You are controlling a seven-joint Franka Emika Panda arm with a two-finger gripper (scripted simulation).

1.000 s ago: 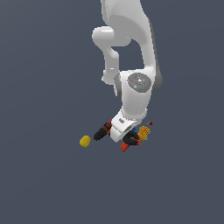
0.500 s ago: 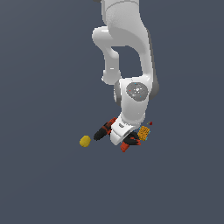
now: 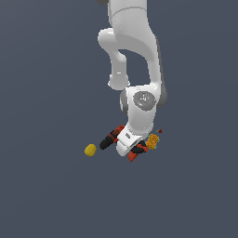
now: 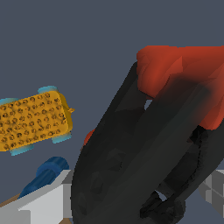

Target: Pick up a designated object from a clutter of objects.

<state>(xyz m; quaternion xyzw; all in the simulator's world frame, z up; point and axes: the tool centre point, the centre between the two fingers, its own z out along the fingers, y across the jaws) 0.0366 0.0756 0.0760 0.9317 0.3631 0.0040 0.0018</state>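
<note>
While the jaws (image 3: 126, 148) press into the clutter (image 3: 135, 144) — their state unclear — open floor (image 3: 46, 186) surrounds it.

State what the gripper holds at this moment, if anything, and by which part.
It cannot be told. The gripper sits low over the clutter, with a black-and-red object filling the wrist view, but neither view shows the jaws closed on anything.

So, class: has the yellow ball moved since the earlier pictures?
No. The yellow ball sits at the same spot, left of the drill in the exterior view.
</note>
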